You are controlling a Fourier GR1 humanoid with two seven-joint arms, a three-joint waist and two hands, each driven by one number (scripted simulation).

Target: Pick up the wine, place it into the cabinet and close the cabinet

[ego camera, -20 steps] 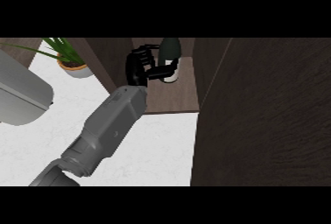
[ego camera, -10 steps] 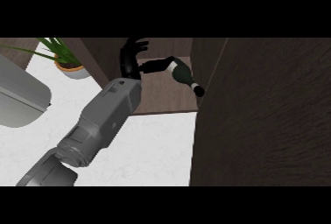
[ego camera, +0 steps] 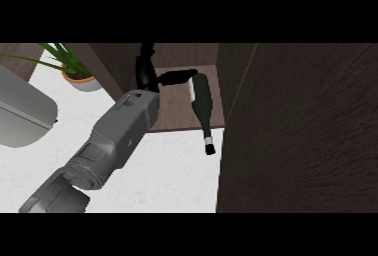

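Inside the open dark-brown wooden cabinet (ego camera: 173,117), a dark green glass wine bottle (ego camera: 202,107) is seen lying on its side on the brown shelf, its body toward the back of the compartment and its neck pointing toward the viewer. The bottle's black-capped mouth juts out past the shelf's front edge, above the white marbled counter (ego camera: 170,175). One grey forearm (ego camera: 122,135) is stretched up from the lower left edge of the head view into the cabinet's opening, and which of the robot's arms it is cannot be told from this view. At its end the black hand (ego camera: 151,75) is held with its fingers straight and pointing toward the back of the cabinet, while the thumb is spread out sideways to the right, its tip touching or just beside the bottle's thick end. The hand is not curled round the bottle. The cabinet's dark wooden door (ego camera: 303,130) is seen standing open at the right. A green-leaved plant in a small pale pot (ego camera: 80,80) is placed on the counter to the left of the cabinet, and a large grey rounded object (ego camera: 22,117) is cut off by the left edge.
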